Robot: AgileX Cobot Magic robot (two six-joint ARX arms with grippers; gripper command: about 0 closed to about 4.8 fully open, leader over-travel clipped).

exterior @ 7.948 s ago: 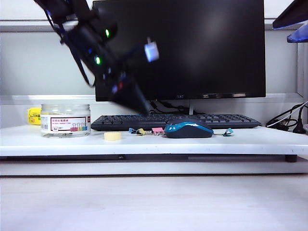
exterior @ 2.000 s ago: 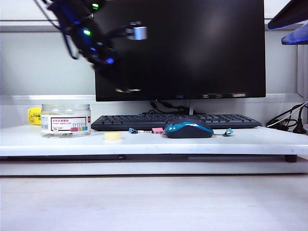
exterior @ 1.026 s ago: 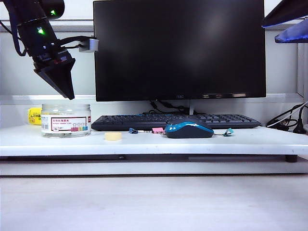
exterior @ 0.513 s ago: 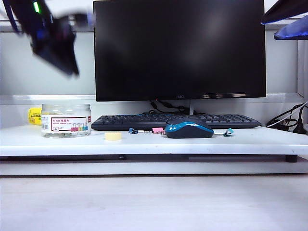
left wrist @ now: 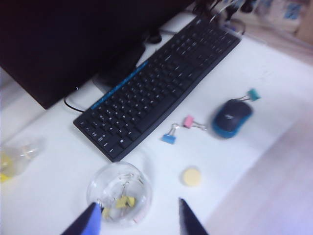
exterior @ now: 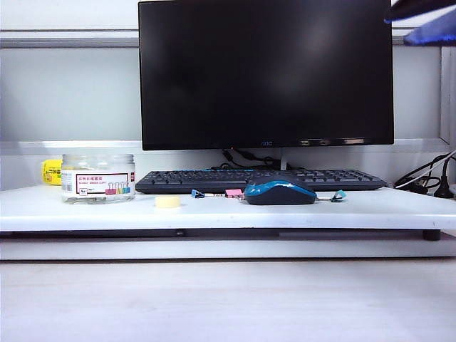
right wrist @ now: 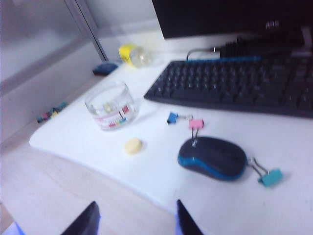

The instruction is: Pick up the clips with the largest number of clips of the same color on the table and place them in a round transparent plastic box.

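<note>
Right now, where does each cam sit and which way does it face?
Exterior: low at the desk's front edge, level toward the monitor; only the right arm's tip at the upper right corner.
Left wrist: high above, looking down on the round transparent plastic box with yellow clips; left gripper open.
Right wrist: high, angled down at the mouse; right gripper open.
All share box, mouse, keyboard.

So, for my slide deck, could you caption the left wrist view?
Open left gripper above the round transparent plastic box holding yellow clips.
</note>
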